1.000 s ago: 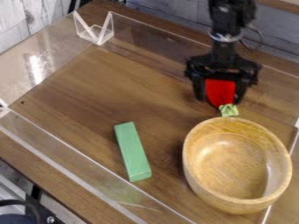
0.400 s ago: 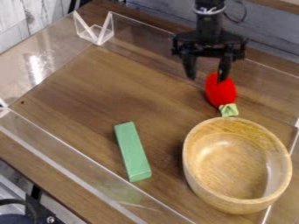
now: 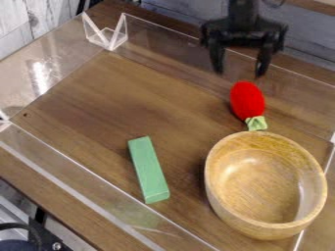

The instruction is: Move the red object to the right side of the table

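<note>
Near edge: dark cables and part of some black gear at the bottom left corner [image 3: 26, 235], cut off by the frame, can't tell what it is. Clear low wall [image 3: 98, 211] runs along the left side of the worktop [image 3: 112, 113]; see-through, so its exact edges are hard to make out.

Round light wooden bowl [image 3: 265, 186] at near right, whole rim in view, inside looks bare. Green block [image 3: 148, 170] lies flat to the left of the bowl, apart from it, long side slanting.

Beyond the bowl: red object [image 3: 246, 101], on the worktop, right part of the view, pale green stem end [image 3: 256, 124] pointing toward the bowl. Stem end is near the rim; can't tell if there is a small gap or a touch. Nothing covers the red object.

Farther back: tool [image 3: 242, 61], dark and blurred, above the worktop and beyond the red object. Jaws spread wide, nothing held, no contact with the red object visible. Fingertip detail too soft to read. The arm above it runs out of frame at the top, and the tool hides part of the far wall and worktop behind.

Far left: clear angular bracket-like piece [image 3: 108, 32] by the far edge, see-through, shape hard to read.
</note>
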